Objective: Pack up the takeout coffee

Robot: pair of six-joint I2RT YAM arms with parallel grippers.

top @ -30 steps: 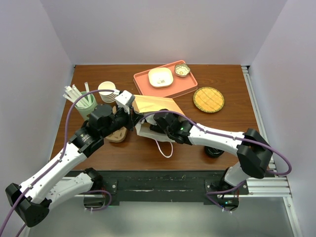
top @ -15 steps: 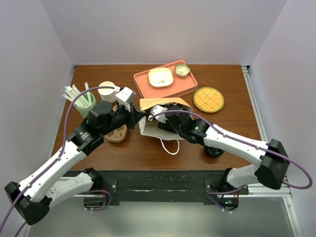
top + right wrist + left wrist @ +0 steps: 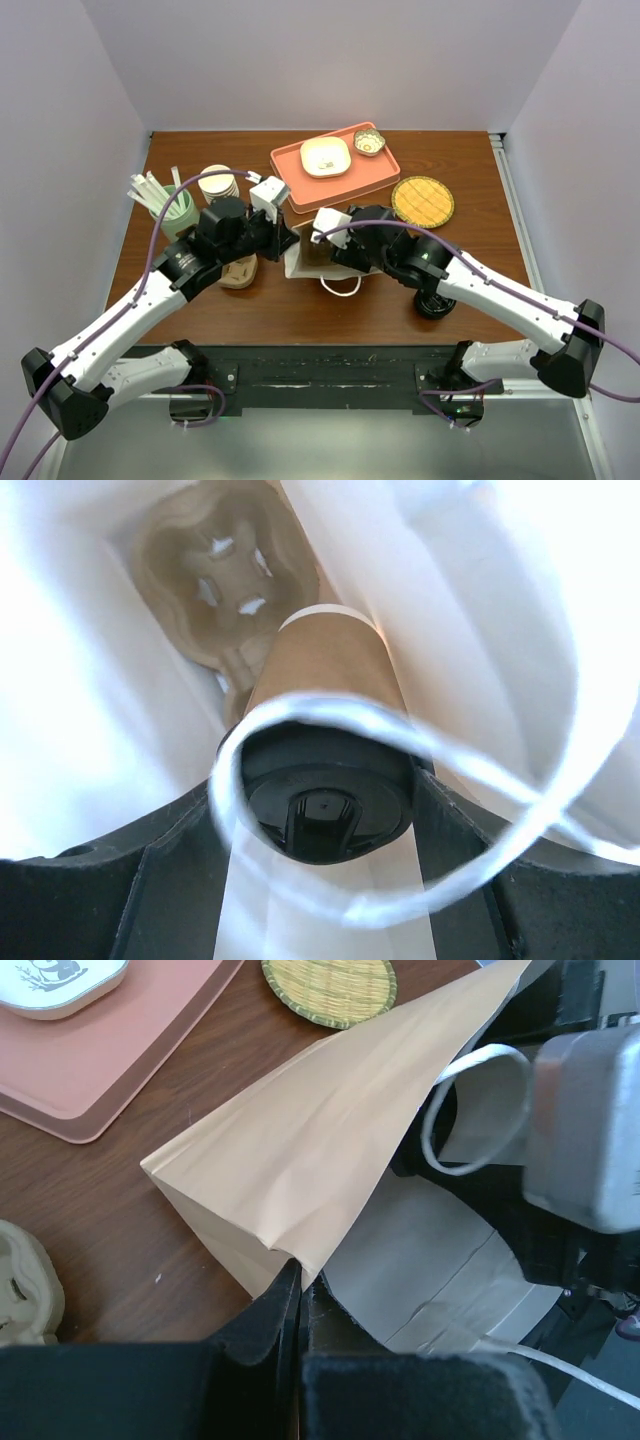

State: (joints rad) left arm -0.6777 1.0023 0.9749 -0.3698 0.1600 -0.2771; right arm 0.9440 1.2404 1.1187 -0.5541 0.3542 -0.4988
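Observation:
The brown paper bag [image 3: 308, 258] stands open at the table's middle. My left gripper [image 3: 300, 1278] is shut on the bag's [image 3: 300, 1150] rim and holds that side up. My right gripper [image 3: 338, 246] reaches into the bag's mouth. In the right wrist view the takeout coffee [image 3: 322, 670], a brown cup with a black lid [image 3: 325, 800], sits between my right fingers [image 3: 185, 855], which press on both sides of the lid. The cup points down into the bag. A white cord handle [image 3: 240, 750] loops across in front of the lid.
A pulp cup carrier [image 3: 215, 590] shows past the cup, deep in the bag; another [image 3: 238, 272] lies left of the bag. Behind are a pink tray [image 3: 345, 183], a woven coaster [image 3: 422, 201], stacked cups [image 3: 218, 183] and a green straw cup [image 3: 172, 208]. A black round piece [image 3: 433, 305] sits right.
The bag has gone from lying slanted to standing upright. The right gripper with the cup rose and moved over the bag's mouth.

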